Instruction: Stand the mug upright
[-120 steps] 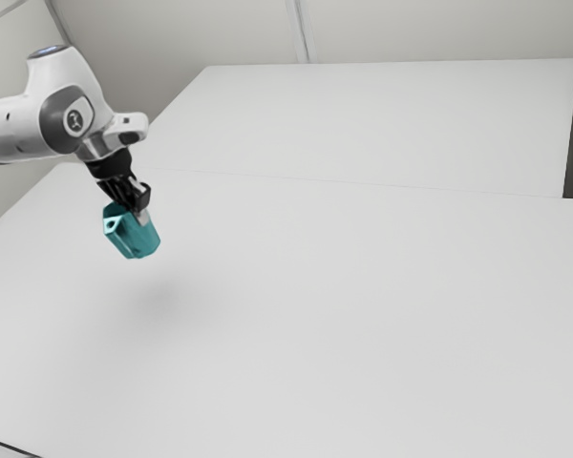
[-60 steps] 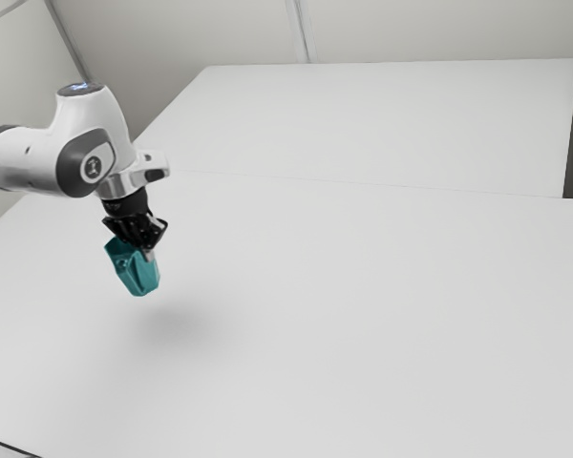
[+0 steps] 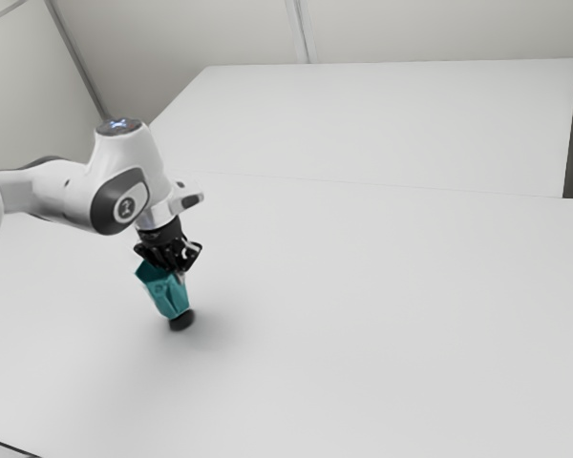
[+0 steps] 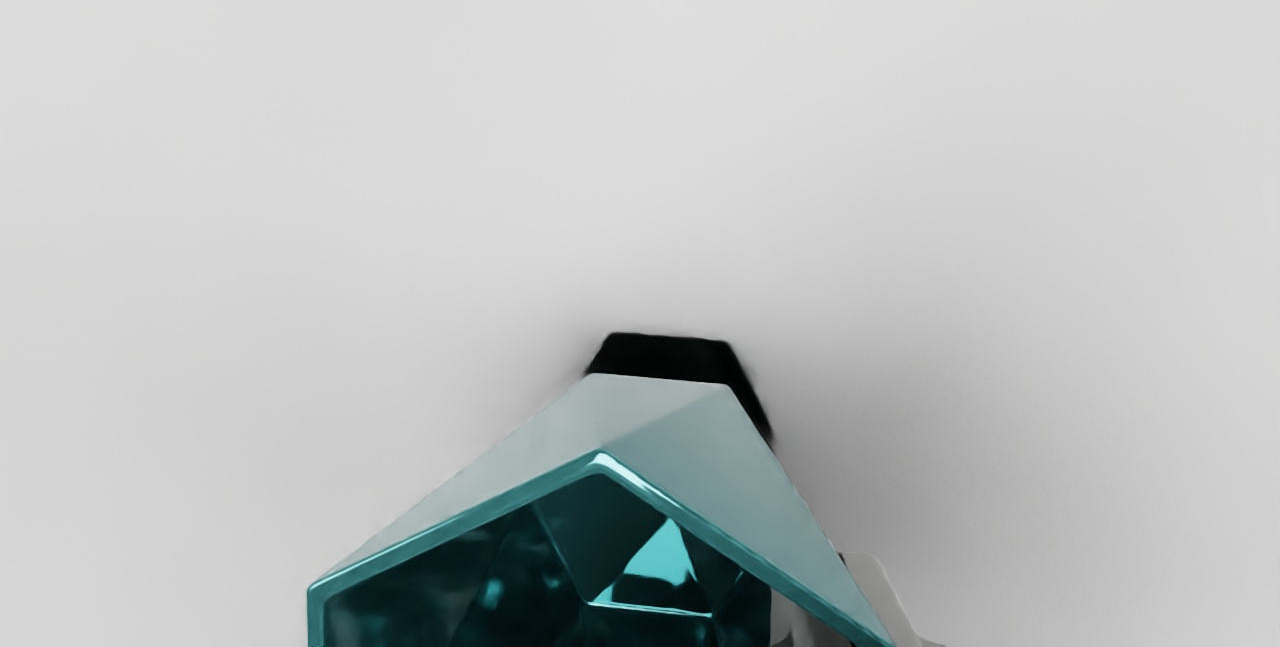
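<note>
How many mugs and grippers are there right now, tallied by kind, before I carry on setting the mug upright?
Teal mug: 1
Black gripper: 1
Total: 2

Open table around; mug (tilted) obstructs

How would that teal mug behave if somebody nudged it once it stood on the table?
The mug would probably tip fairly easily, narrowing from wide mouth to small bottom. Its flat facets suggest bumpy rocking rather than smooth rolling. The crisp, straight-edged rim looks stiff, so it likely wouldn't flex.
</note>
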Robot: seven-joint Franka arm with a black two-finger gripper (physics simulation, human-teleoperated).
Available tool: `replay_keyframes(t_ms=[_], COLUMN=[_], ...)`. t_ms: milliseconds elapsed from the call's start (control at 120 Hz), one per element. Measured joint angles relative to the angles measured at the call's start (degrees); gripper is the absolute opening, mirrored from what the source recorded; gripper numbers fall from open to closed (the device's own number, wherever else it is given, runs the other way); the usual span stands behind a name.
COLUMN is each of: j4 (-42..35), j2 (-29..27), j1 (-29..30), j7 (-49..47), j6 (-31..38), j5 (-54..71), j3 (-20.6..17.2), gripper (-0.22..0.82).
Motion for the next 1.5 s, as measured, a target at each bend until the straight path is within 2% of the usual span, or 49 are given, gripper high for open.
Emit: replay_keyframes(t_ms=[467, 725, 925, 1150, 1500], j4=[-0.41, -0.21, 2.78, 12.79, 25.91], j2=[4.72, 4.71, 4.32, 4.78, 8.00], j1=[-0.68, -1.36, -1.04, -2.14, -0.33], j7=[-7.65, -9.60, -10.42, -10.86, -7.94], j6=[5.51, 7.69, 7.89, -1.73, -16.05], j5=[-0.02, -0.44, -2.40, -4.20, -4.52], j3=[-0.76, -1.19, -3.24, -4.40, -3.77], gripper=[-0.17, 0.16, 0.39, 0.52, 0.57])
